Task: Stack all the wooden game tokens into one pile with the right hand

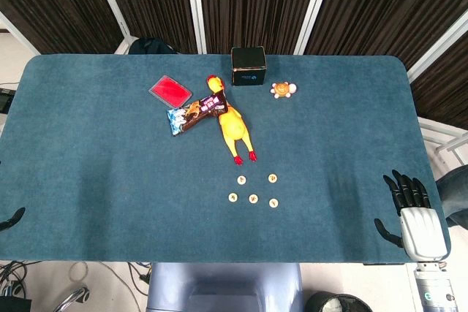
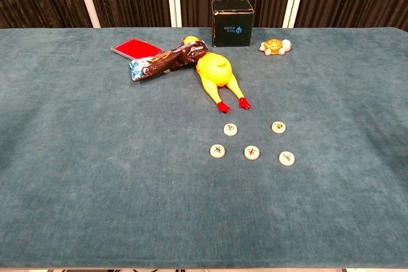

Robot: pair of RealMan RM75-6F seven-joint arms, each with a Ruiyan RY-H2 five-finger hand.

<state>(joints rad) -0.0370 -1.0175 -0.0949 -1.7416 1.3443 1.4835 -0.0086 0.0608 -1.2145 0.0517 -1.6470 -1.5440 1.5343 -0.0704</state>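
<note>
Several round wooden tokens lie flat and apart on the blue table, none stacked: two in a back row [image 1: 241, 180] [image 1: 272, 177] and three in a front row [image 1: 232, 197] [image 1: 253, 198] [image 1: 273, 202]. The chest view shows the same tokens [image 2: 230, 129] [image 2: 278, 127] [image 2: 217, 151] [image 2: 252, 152] [image 2: 286, 158]. My right hand [image 1: 411, 205] is held above the table's near right corner, fingers spread, holding nothing, well to the right of the tokens. Only the dark fingertips [image 1: 12, 218] of my left hand show at the left edge.
A yellow rubber chicken [image 1: 232, 125] lies just behind the tokens, under a snack wrapper [image 1: 196, 111]. Further back are a red card [image 1: 170, 90], a black box [image 1: 248, 66] and a small toy turtle [image 1: 282, 90].
</note>
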